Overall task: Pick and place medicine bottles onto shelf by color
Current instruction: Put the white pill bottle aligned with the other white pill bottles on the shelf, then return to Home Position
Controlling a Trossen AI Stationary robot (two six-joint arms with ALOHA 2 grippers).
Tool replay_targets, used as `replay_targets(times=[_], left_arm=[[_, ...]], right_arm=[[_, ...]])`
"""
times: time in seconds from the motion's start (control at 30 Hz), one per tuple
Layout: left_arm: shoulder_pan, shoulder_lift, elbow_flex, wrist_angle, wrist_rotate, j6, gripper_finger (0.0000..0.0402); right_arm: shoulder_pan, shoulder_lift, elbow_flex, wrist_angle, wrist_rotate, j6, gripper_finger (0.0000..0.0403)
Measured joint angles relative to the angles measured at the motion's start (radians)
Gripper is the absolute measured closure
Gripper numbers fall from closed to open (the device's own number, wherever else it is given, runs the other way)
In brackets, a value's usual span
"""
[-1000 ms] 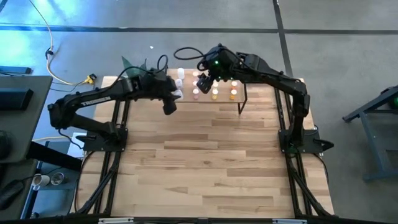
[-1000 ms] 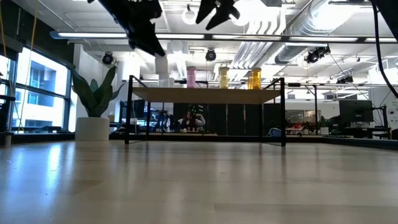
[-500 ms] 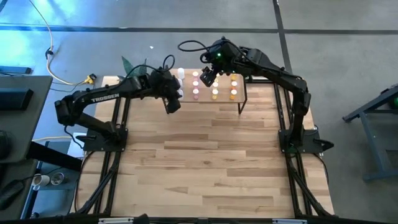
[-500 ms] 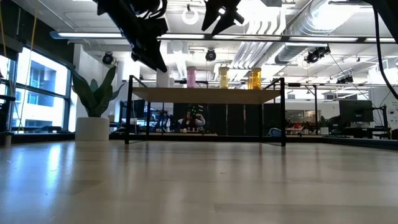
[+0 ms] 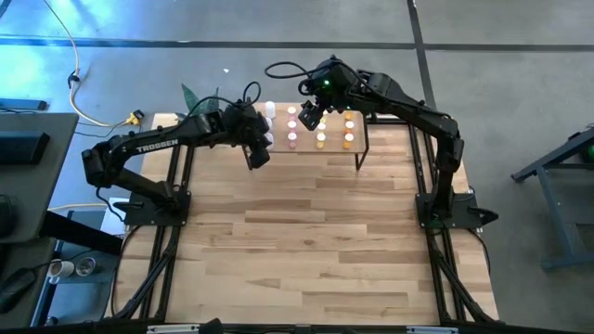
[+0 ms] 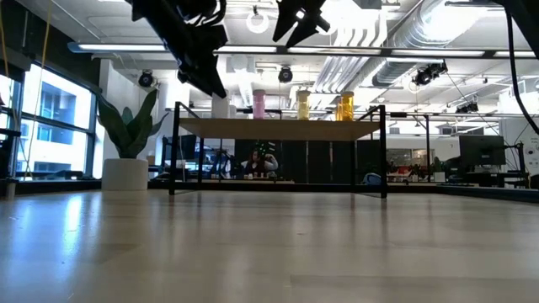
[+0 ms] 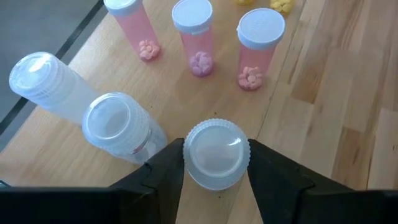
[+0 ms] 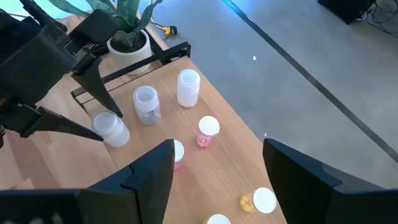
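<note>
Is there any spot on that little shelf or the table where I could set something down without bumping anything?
The shelf is crowded: medicine bottles stand in rows on it, with the left gripper at a white bottle and the right gripper open above. The big table between the two arm bases, on the near side of the shelf, lies bare.

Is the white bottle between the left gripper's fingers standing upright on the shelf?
Upright: the white bottle shows its round cap squarely, on the shelf.

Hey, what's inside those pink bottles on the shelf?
Each pink bottle on the shelf shows a small pink cluster at its bottom through the clear wall; what the pieces are cannot be told. White caps cover the tops.
</note>
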Motion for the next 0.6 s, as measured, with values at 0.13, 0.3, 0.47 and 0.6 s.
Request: replay_targets(times=[0.13, 0.3, 0.47, 0.6], left_arm=[[0.0, 0.002, -0.001, 0.001, -0.001, 0.0, 0.0234], [0.0, 0.002, -0.001, -0.001, -0.007, -0.016, 0.0221], [0.0, -0.006, 0.025, -0.003, -0.035, -0.016, 0.0218], [0.0, -0.006, 0.081, -0.065, -0.034, -0.015, 0.0218]], right_arm=[[0.0, 0.0, 0.0, 0.0, -0.015, 0.0, 0.0167], [0.0, 0.0, 0.0, -0.004, -0.017, 0.0, 0.0167], [0.0, 0.0, 0.0, -0.006, -0.017, 0.001, 0.0167], [0.0, 0.0, 0.0, -0.014, -0.018, 0.002, 0.0167]])
